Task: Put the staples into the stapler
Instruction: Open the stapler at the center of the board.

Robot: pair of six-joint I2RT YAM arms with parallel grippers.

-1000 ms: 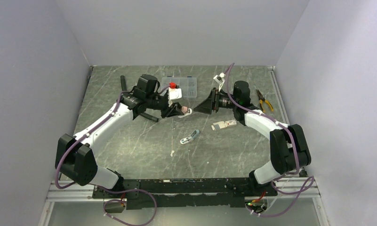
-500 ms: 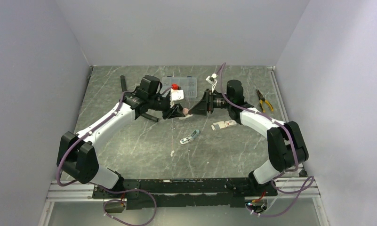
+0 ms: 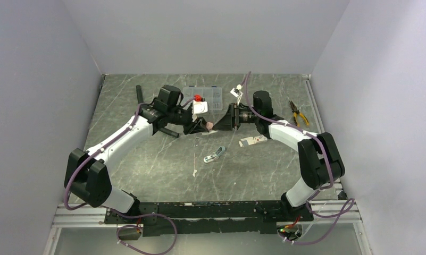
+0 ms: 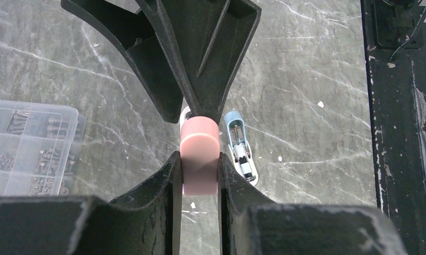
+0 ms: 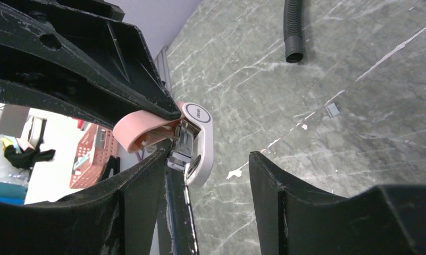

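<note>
Stapler (image 4: pixel 200 138), pink on top with a white base, sits just past the middle of the surface toward 12 o'clock, hinged open so its metal channel shows in the right wrist view. The left hand (image 4: pixel 199 159) clamps it, a finger pressed on each pink flank. The right hand (image 5: pixel 208 159) faces it from 3 o'clock with its jaws apart. The white base pokes into that gap, close against one finger and well short of the other.

At 6 o'clock from the held stapler a blue stapler (image 3: pixel 214 154) lies flat. A thin grey strip (image 3: pixel 194 163) lies at 11 o'clock from the blue one, too small to say for certain that it is the staples.

A small white carton (image 3: pixel 253 140) lies at 4 o'clock from the hands, and a clear compartment box (image 3: pixel 202 95) sits at 12 o'clock. Yellow-handled pliers (image 3: pixel 299 112) lie at 3 o'clock near the right edge. A black ribbed hose (image 3: pixel 139 93) lies at 10 o'clock by the far left corner.

The surface (image 3: pixel 147 170) is grey-green stone pattern with pale veins. Plain lilac-grey walls (image 3: pixel 210 37) close it at 9, 12 and 3 o'clock. Metal trim runs along both side edges, and a black rail (image 3: pixel 210 210) carries the arm bases at 6 o'clock. Bare stone spreads between the two arms toward 6 o'clock and along the left side at 8 o'clock.
</note>
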